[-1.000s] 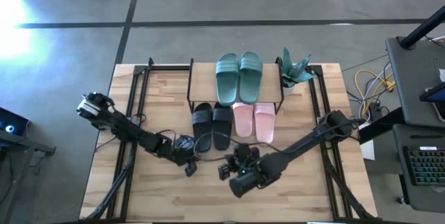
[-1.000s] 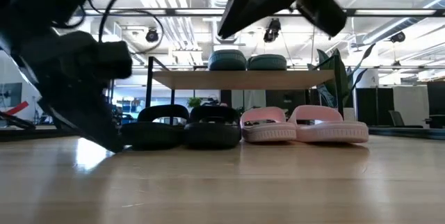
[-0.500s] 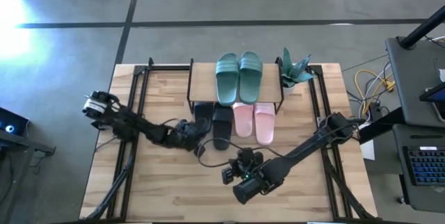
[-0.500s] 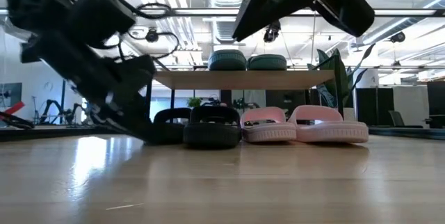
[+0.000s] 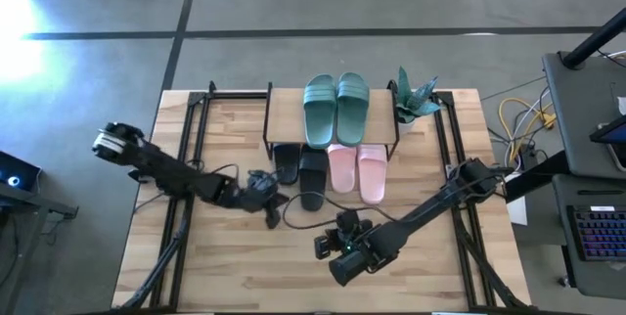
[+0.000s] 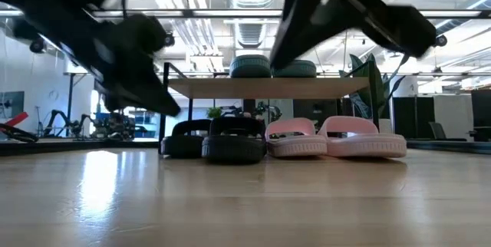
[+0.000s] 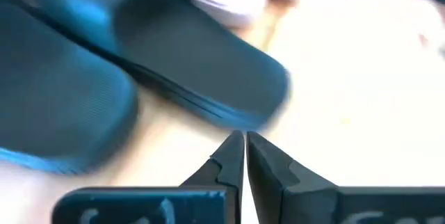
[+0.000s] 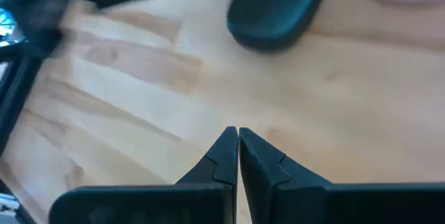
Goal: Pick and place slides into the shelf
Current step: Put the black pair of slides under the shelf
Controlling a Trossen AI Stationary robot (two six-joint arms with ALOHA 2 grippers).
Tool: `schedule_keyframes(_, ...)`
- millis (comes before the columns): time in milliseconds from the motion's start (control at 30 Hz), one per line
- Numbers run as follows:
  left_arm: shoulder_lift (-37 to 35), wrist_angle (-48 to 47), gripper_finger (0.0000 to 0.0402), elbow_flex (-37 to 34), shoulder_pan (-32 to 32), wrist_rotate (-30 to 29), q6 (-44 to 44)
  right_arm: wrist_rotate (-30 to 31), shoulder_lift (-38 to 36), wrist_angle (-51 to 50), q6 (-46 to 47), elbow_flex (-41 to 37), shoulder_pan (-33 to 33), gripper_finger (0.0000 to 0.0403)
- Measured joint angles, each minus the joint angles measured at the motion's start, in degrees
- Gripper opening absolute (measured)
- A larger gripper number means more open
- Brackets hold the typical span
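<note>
Two teal-green slides (image 5: 335,108) lie side by side on the shelf's wooden board (image 6: 268,87). Under it and in front, two black slides (image 5: 299,168) and two pale pink slides (image 5: 357,170) rest on their soles on the table in a row. My left gripper (image 5: 272,209) is shut and hangs just near-left of the black pair; in the left wrist view its tips (image 7: 244,140) stand short of a black slide's heel (image 7: 229,85). My right gripper (image 5: 342,229), also shut (image 8: 237,140), hovers over bare table nearer the front, a black slide's heel (image 8: 274,5) ahead of it.
A small green plant (image 5: 415,95) stands at the shelf's right end. Black frame rails (image 5: 191,139) run along the table's left and right sides. Bare wood (image 5: 245,266) spreads between the slides and the near edge.
My left gripper swung toward the far edge against the left black slide, then drew back and rose. That slide slid farther under the shelf; the other black slide stayed. My right gripper drifted a little toward the near edge.
</note>
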Motion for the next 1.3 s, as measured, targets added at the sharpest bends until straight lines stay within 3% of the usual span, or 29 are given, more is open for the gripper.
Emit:
schedule_keyframes(233, -7.63, -15.51, 0.0003, -0.30, -7.93, 0.37, -1.78, -4.58, 0.11, 15.40, -1.47, -7.87, -2.41, 0.0009)
schedule_keyframes(433, -11.52, -16.17, 0.0003, -0.55, -10.74, 0.60, -1.88, -8.33, 0.11, 27.57, -12.69, -12.15, -7.39, 0.0009)
schedule_keyframes(833, -15.83, -16.15, 0.0003, -0.78, -10.94, -0.25, -1.86, -11.87, 0.11, 27.43, -26.93, -13.98, -16.17, 0.0009)
schedule_keyframes(1067, -15.06, -16.12, 0.0003, -0.79, -10.94, -0.27, -1.86, -10.79, 0.04, 27.14, -28.58, -13.98, -19.34, 0.0009)
schedule_keyframes(1300, -14.80, -15.99, 0.0003, -0.81, -10.98, -0.27, -1.82, -23.52, -0.23, 27.94, -28.76, -11.76, -16.77, 0.0009)
